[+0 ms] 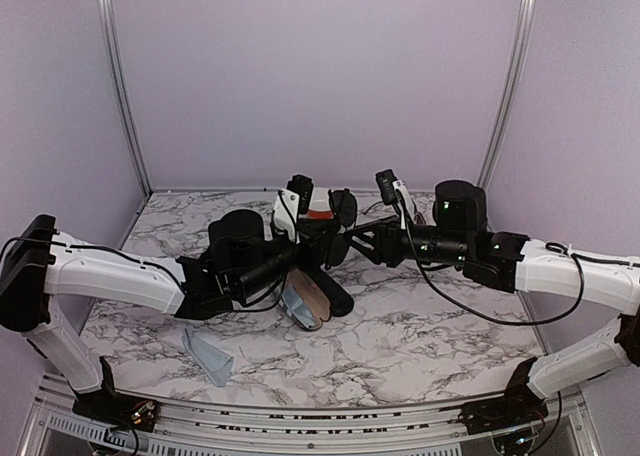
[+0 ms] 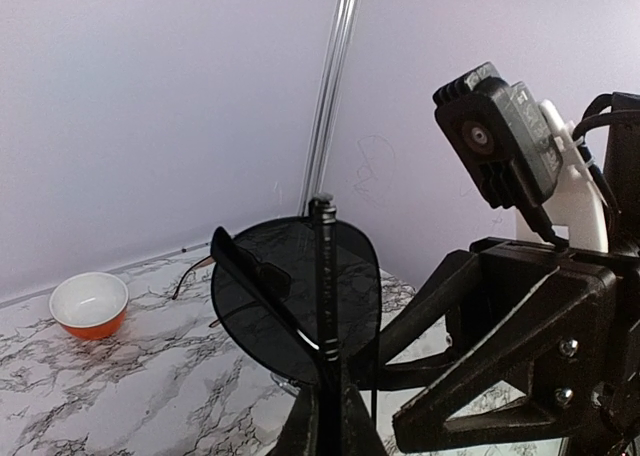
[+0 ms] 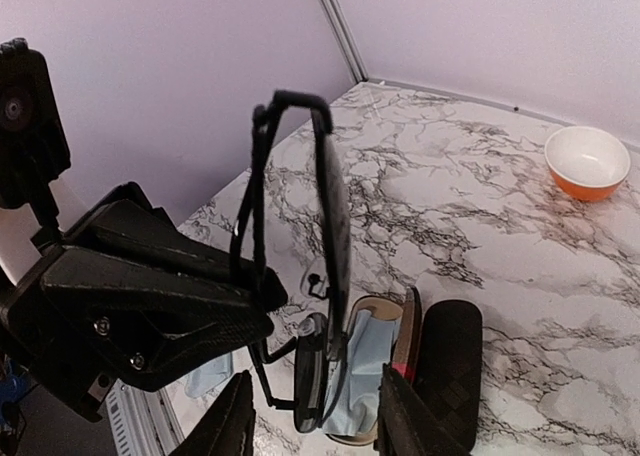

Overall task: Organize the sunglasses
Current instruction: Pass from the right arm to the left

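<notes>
the black sunglasses (image 2: 300, 306) hang in the air over the middle of the surface (image 1: 420, 346), clamped edge-on in the left pincer (image 2: 325, 381). the right pincer (image 3: 316, 371) stands around them with its fingers apart, one on each side, gripping nothing as far as the views show. below lies the open case (image 3: 408, 336) with a blue cloth (image 3: 365, 386) in it, and the black case (image 3: 450, 371) just beside. so this pair is lifted but not yet stowed. i cannot tell whether its arms are folded. by my reckoning what is left is to lower it into the open case and shut the lid. a second pair lies on the surface, so most of the task looks undone.
</notes>
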